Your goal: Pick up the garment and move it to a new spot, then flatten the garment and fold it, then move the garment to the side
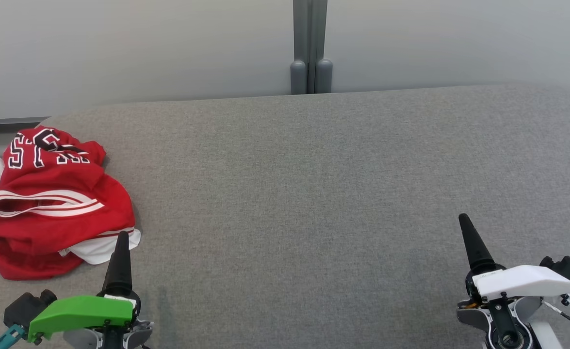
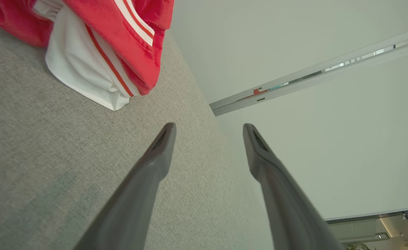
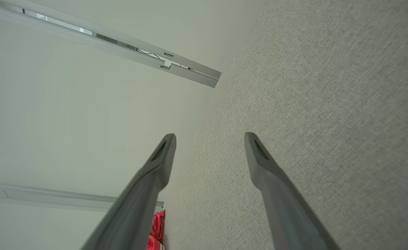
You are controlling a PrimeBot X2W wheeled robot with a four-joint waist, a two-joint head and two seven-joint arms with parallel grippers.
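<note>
Left gripper (image 2: 209, 126) first: its two long dark fingers stand wide apart with nothing between them, low over the grey fabric-covered counter (image 1: 314, 194). On the head view it sits at the lower left under a green housing (image 1: 78, 312), finger pointing up the picture. Just ahead of that tip is the crumpled red garment with white stripes and black-and-white lettering (image 1: 52, 203), heaped at the far left of the counter. A white hem (image 2: 82, 80) spills out on its near side. The left wrist view shows a strip of bare grey fabric between hem and fingertips, so near, but not touching. Over to the right gripper (image 3: 209, 136): jaws just as wide, nothing held, with counter fabric on one side of its view and pale wall on the other. It sits at the lower right under a white housing (image 1: 522, 281), well apart from the garment. Behind the counter runs a pale wall with a grey upright post (image 1: 310, 48) at the middle
</note>
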